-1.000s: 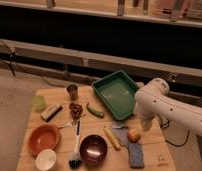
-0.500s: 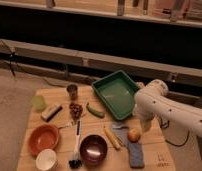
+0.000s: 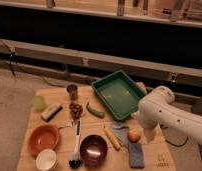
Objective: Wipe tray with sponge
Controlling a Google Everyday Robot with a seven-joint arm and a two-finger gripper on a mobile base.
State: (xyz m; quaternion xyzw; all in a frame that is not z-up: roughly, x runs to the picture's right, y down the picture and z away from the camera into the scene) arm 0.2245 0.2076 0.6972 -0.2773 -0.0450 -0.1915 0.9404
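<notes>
While the wooden surface [image 3: 101, 127] stands on a grey floor [image 3: 11, 100] before a dark wall [image 3: 94, 32] with a pale ledge [image 3: 54, 52], we find the green tray [image 3: 116, 95] at its 1 o'clock. The sponge [image 3: 136, 155] lies at 5 o'clock, apart from the tray, just below an apple [image 3: 134, 135]. The arm [image 3: 166, 112] enters from 3 o'clock. Its pincer [image 3: 148, 134] hangs beside the apple, and whether it is released or clenched we cannot tell.

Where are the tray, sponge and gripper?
tray [image 3: 116, 94], camera view, bare green floor of it.
sponge [image 3: 136, 155], camera view, middle of its blue-grey top.
gripper [image 3: 147, 134], camera view, lower end of the white arm [image 3: 164, 107], right beside the apple [image 3: 134, 135].
</notes>
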